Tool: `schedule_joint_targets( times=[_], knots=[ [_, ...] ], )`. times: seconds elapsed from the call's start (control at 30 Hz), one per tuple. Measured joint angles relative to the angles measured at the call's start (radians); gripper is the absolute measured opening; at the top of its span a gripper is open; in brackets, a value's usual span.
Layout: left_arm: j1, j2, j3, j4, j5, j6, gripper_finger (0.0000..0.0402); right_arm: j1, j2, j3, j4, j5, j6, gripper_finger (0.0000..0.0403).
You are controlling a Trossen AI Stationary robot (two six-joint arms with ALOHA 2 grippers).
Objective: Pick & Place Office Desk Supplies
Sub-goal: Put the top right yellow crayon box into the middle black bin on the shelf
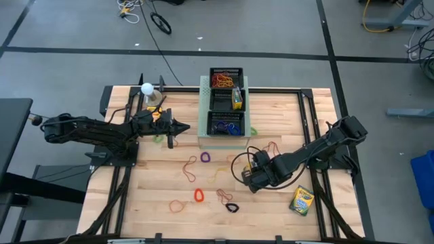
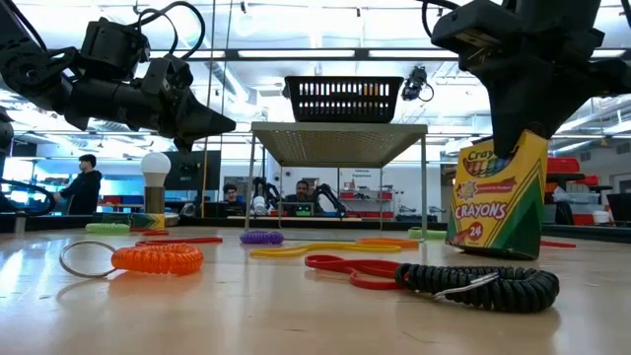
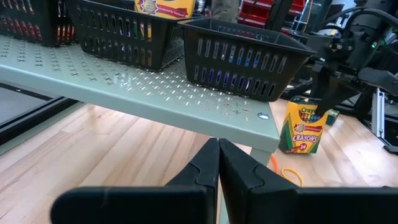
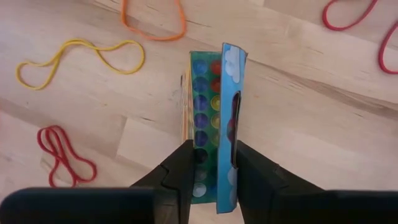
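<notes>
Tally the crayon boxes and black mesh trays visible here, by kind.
Crayon boxes: 4 (one held upright by the right gripper, one in a tray)
Black mesh trays: 3
Total: 7

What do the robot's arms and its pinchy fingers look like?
Both arms are dark, almost black, built from chunky jointed segments. Black cables loop beside the left gripper and near the right gripper. Each gripper has two tapered black fingers with straight, smooth inner edges.
</notes>
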Motion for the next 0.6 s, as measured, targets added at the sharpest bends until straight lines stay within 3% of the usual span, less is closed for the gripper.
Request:
schedule_joint_targets(
  times=[0.23, 0.6],
  knots=[
    [0.0, 0.0, 0.0, 0.0, 0.0, 0.0, 0.0014, 0.0, 0.0, -0.001, 0.0, -0.002, -0.016, 0.0109],
    [0.0, 0.0, 0.0, 0.0, 0.0, 0.0, 0.0014, -0.017, 0.001, -0.003, -0.018, -0.051, -0.042, 0.0195]
  ],
)
